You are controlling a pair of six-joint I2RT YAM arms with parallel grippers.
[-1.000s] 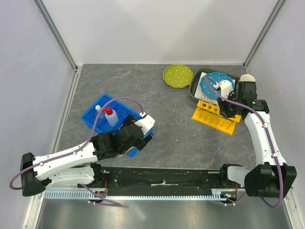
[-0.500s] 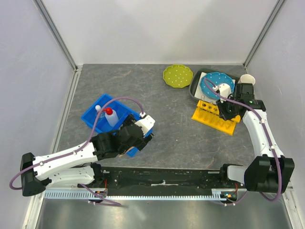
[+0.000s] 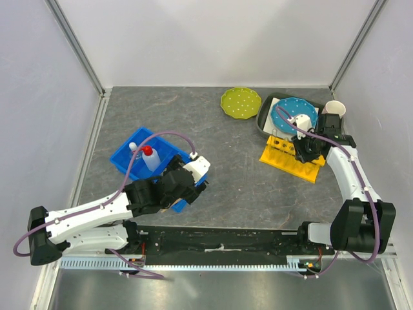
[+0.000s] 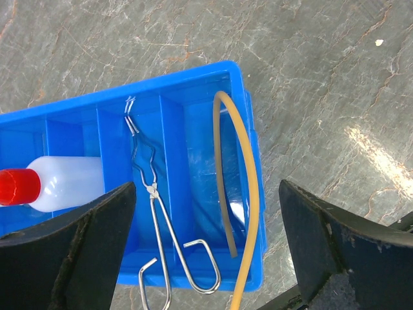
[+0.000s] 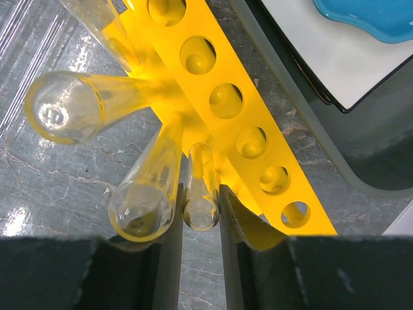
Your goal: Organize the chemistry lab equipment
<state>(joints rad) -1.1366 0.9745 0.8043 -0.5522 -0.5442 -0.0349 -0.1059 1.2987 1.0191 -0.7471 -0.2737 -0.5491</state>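
While L end effector (image 4: 206, 194) gapes over tongs (image 4: 152, 190), R end effector (image 5: 201, 194) pinches glass tube (image 5: 202, 165).

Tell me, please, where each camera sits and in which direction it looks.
Top external: fixed above and behind the arms, looking down at the grey stone-patterned table; both arms show.
Left wrist: on the left arm, looking down into the blue plastic compartment tray; the open left hand frames it.
Right wrist: on the right arm, looking down at the yellow plastic tube rack; the right hand grips a thin clear glass tube.
Shared: the top view also shows the tray and the rack.
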